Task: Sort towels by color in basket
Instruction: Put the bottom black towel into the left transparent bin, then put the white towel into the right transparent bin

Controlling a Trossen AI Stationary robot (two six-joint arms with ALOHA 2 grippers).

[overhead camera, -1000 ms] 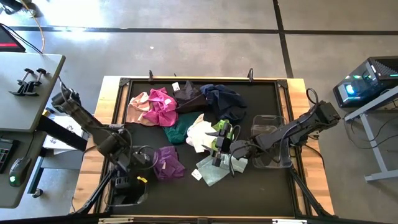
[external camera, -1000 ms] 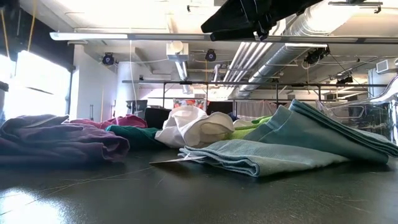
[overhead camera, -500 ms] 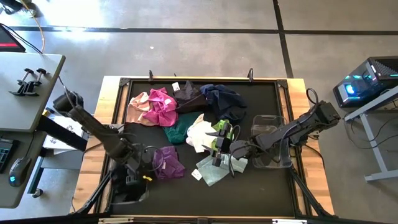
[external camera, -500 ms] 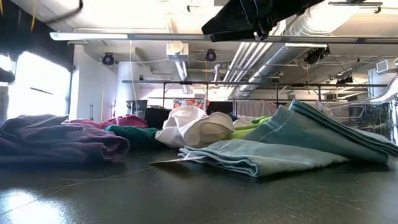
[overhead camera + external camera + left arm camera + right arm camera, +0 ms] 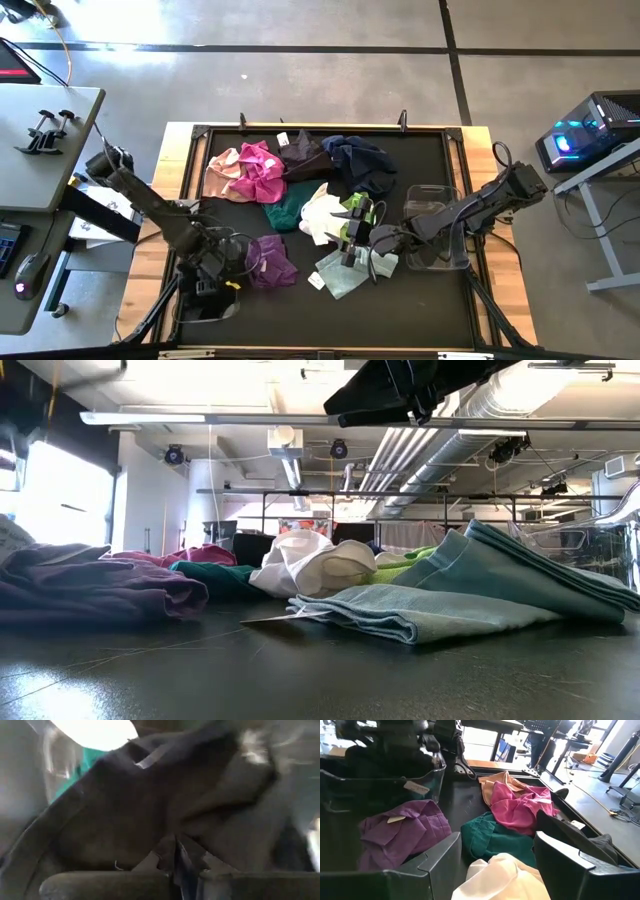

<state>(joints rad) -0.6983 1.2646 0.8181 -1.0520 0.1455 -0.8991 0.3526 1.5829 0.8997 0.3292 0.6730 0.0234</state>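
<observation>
While sorting is only partly done, most towels lie loose on the black counter (image 5: 440, 300), which takes up the middle of the high view. A clear basket (image 5: 186, 316) stands at the counter's near-left corner and a second clear basket (image 5: 448, 258) stands near its right edge.

Step in hand, as judged: delivery of a dark towel (image 5: 372, 762) into the left basket. The left gripper (image 5: 207, 283) hangs over that basket, and its wrist view is filled with dark cloth. Whether this gripper is spread or pinching cannot be told.

The right gripper (image 5: 352, 240) hovers mid-counter with its fingers spread wide and nothing between them, just above the white towel (image 5: 320, 215) and beside the lime towel (image 5: 352, 204).

Loose towels:
- navy (image 5: 362, 165), black (image 5: 305, 155), magenta (image 5: 260, 170) and pink (image 5: 222, 172) along the far side
- dark green (image 5: 285, 212) in the centre
- purple (image 5: 270, 262) next to the left basket
- pale mint (image 5: 340, 275) under the right gripper

Next move, as judged: lower the right gripper onto one towel only, since white, lime and mint overlap there, then carry it to the basket for its colour.

Small white tags show on the purple towel (image 5: 395, 819) and on the dark towel (image 5: 415, 786); no writing on them can be read
</observation>
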